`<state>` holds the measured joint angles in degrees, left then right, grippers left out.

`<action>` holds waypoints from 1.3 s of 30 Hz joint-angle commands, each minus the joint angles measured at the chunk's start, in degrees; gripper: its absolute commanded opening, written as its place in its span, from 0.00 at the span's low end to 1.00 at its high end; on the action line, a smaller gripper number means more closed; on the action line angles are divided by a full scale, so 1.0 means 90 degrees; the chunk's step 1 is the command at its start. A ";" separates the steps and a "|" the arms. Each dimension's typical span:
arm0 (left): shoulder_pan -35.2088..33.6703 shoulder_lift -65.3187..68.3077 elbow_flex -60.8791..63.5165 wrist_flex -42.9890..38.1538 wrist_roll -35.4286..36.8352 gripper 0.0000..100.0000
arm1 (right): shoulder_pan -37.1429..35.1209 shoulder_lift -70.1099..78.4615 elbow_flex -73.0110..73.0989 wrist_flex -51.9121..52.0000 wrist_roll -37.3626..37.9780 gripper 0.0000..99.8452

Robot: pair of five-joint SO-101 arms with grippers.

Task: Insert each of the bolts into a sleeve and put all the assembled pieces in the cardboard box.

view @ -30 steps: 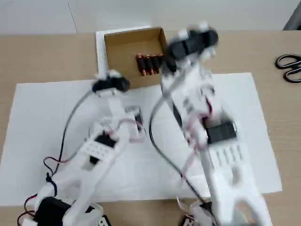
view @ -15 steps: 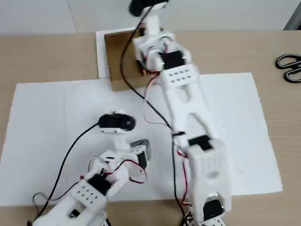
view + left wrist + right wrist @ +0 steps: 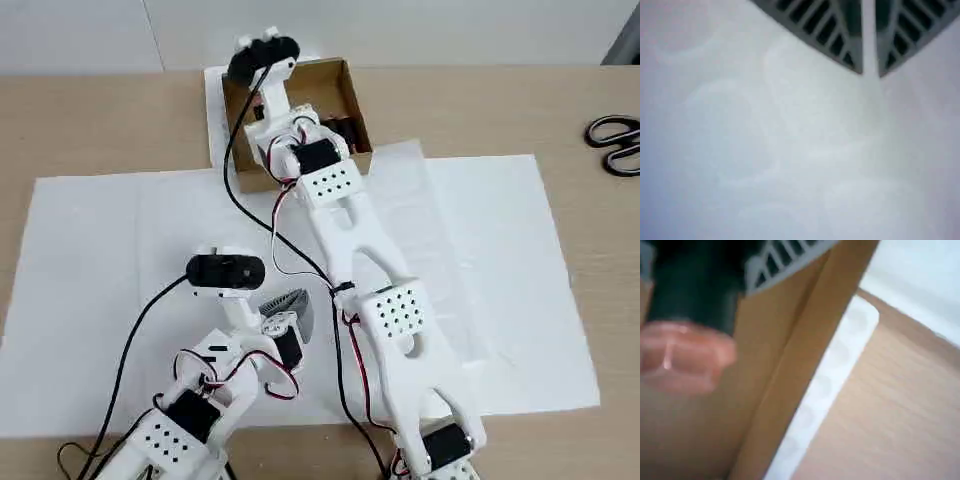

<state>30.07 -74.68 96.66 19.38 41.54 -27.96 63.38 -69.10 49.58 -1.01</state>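
one piece [image 3: 687, 305], sleeve on bolt, is clamped in the right gripper [image 3: 705, 265] inside the box [image 3: 805, 340]. lower it beside the stowed pieces [image 3: 340, 128] before releasing; avoid the wall. left gripper [image 3: 870, 70]: together, empty, above the paper [image 3: 765, 150].

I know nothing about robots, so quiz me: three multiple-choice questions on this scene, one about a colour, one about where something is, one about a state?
1. The paper sheet under the arms is: A white; B green; C red.
2. The right gripper is: A resting on the paper sheet; B inside the cardboard box; C raised high in the air.
3. The right gripper is: A open and empty; B shut on an assembled piece; C gripping paper.
Answers: 1 A, it is plainly white. 2 B, the high view shows it within the box walls. 3 B, its wrist view shows the piece between the jaws.
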 commanded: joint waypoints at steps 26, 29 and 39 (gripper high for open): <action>-0.0029 -0.0137 -0.0034 -0.0020 0.0000 0.01 | 0.0220 0.0435 -0.1035 0.0464 0.0029 0.35; -0.0166 -0.0137 -0.0034 -0.0029 0.0000 0.01 | 0.0151 0.0425 -0.1885 0.1372 0.0029 0.36; -0.0293 -0.0156 -0.0552 0.0879 -0.0840 0.01 | -0.0083 -0.2681 -0.2139 0.5621 -0.0352 0.36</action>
<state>26.29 -74.86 96.48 22.73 39.25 -30.07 55.30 -92.04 96.18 -1.98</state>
